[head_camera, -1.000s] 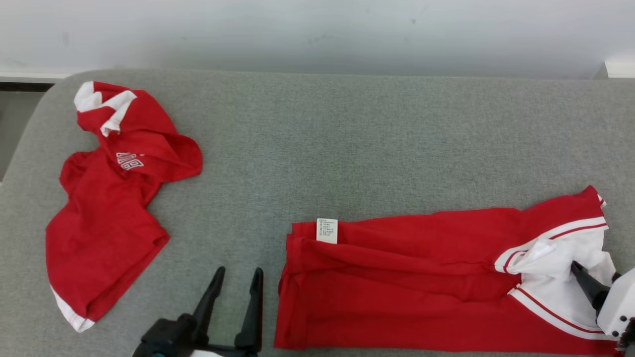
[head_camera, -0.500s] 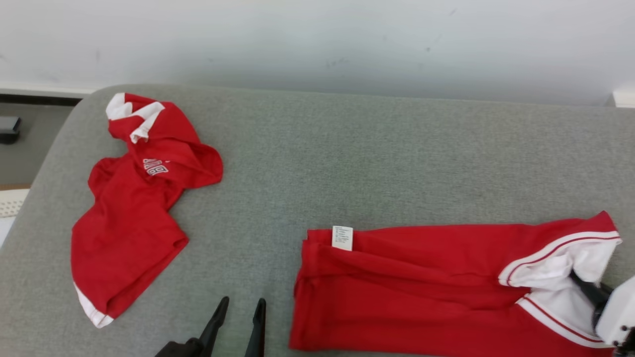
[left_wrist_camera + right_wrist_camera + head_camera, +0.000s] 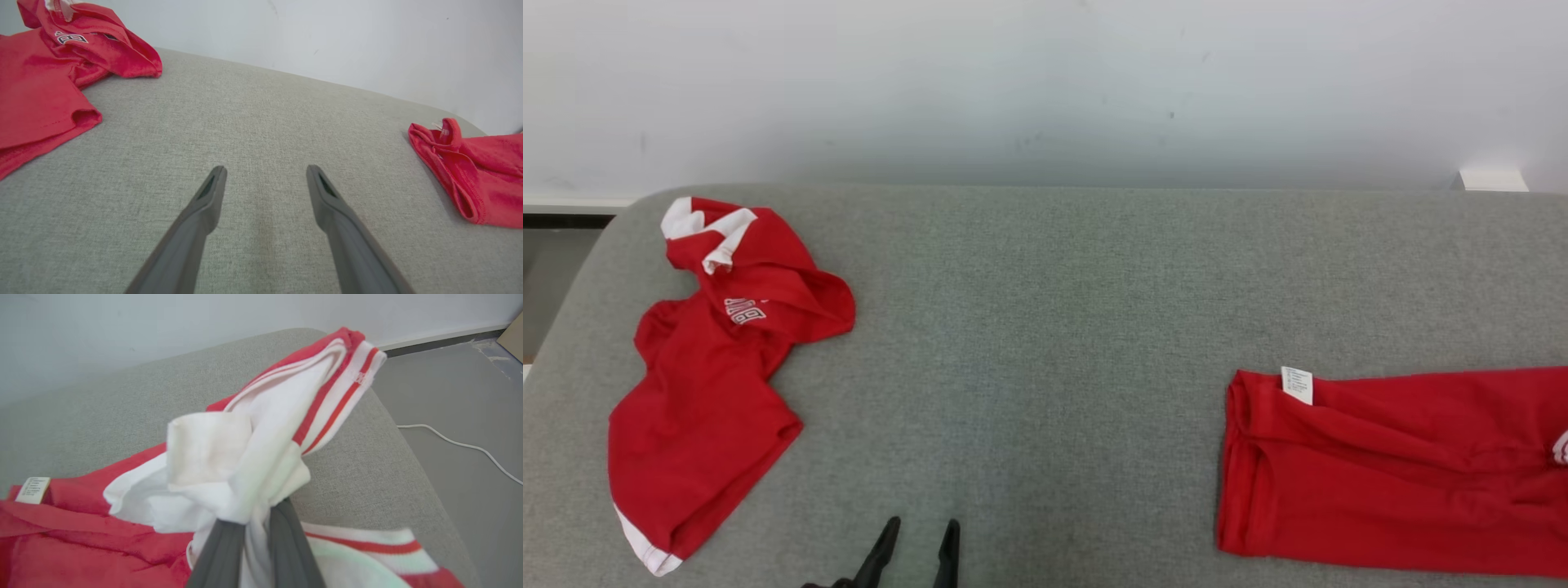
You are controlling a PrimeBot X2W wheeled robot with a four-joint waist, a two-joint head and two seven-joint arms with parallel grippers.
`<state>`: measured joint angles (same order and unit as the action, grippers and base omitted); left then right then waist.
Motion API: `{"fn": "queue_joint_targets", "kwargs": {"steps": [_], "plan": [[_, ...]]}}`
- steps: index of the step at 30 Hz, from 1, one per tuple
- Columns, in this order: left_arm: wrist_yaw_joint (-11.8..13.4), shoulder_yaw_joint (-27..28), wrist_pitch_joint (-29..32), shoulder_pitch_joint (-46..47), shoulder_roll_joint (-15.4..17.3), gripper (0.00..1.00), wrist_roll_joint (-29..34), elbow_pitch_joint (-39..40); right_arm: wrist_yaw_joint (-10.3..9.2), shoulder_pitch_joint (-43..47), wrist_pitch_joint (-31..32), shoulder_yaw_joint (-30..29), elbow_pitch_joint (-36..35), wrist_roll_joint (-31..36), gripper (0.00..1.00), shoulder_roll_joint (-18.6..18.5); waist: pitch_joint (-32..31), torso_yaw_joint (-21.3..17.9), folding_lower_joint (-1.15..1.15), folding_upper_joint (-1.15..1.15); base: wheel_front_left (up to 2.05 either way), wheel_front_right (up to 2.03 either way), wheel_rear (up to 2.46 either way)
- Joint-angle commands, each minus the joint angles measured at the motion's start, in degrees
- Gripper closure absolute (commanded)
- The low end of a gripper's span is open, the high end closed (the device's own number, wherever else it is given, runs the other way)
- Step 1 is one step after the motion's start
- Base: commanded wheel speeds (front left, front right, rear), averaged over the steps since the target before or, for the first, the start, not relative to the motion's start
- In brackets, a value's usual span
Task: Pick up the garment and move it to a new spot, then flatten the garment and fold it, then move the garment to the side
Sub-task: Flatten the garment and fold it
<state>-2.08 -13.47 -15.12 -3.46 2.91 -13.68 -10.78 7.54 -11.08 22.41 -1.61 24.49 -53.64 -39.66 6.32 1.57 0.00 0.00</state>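
The garment (image 3: 1396, 482) is red, folded long, with a small white label at its near corner, and lies at the right of the grey padded surface (image 3: 1045, 327), running off the head view's right edge. In the right wrist view its white, red-striped end (image 3: 245, 457) is bunched and lifted, with my right gripper (image 3: 253, 535) shut on that white cloth. My left gripper (image 3: 265, 171) stands open above bare grey fabric, nothing between its fingers; its fingertips (image 3: 888, 531) show at the head view's bottom edge. The garment's (image 3: 470, 171) near end lies to that gripper's right.
A second red garment (image 3: 711, 367) with white trim lies crumpled at the surface's left end. A white wall runs behind. Past the surface's rounded right end (image 3: 392, 465) is grey floor with a white cable (image 3: 461, 445).
My right gripper has shut on the garment's white end and drawn the garment to the right, away from the crumpled one. The head camera has also shifted. The left gripper stays open.
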Motion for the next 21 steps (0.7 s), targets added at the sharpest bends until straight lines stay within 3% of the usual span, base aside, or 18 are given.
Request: {"fn": "queue_joint_targets", "kwargs": {"steps": [1,3,7,15,21], "plan": [[-0.25,-0.09,-0.03,-0.67,0.12,0.00,-0.08,-0.41,-0.12,0.57,1.06,-0.40,-1.91,-0.94,1.00,-0.86,-0.30,-0.12,0.00,0.00,0.00,0.00,0.00],[-0.23,-0.70,-0.03,-0.58,0.08,0.00,-0.93,-0.56,-0.12,0.60,2.85,-0.33,-5.04,-0.95,1.00,-2.21,-0.39,-0.13,0.00,0.00,0.00,0.00,0.00],[0.55,-2.29,-0.03,0.12,0.11,0.00,-3.08,-0.64,-0.11,-0.25,7.51,1.21,-12.73,-0.66,1.00,-1.50,-0.27,0.25,0.00,0.00,0.00,0.00,0.00],[1.89,-4.95,-0.03,1.58,0.09,0.00,-5.39,-0.65,-0.11,-0.30,17.91,11.72,-24.56,2.84,1.00,6.52,0.98,1.75,0.00,0.00,0.00,0.00,0.00],[2.11,-5.08,-0.03,2.19,0.09,0.00,-6.38,-0.91,-0.11,-1.99,18.55,15.72,-22.40,9.67,1.00,13.61,1.34,2.80,0.00,0.00,0.00,0.00,0.00]]}}
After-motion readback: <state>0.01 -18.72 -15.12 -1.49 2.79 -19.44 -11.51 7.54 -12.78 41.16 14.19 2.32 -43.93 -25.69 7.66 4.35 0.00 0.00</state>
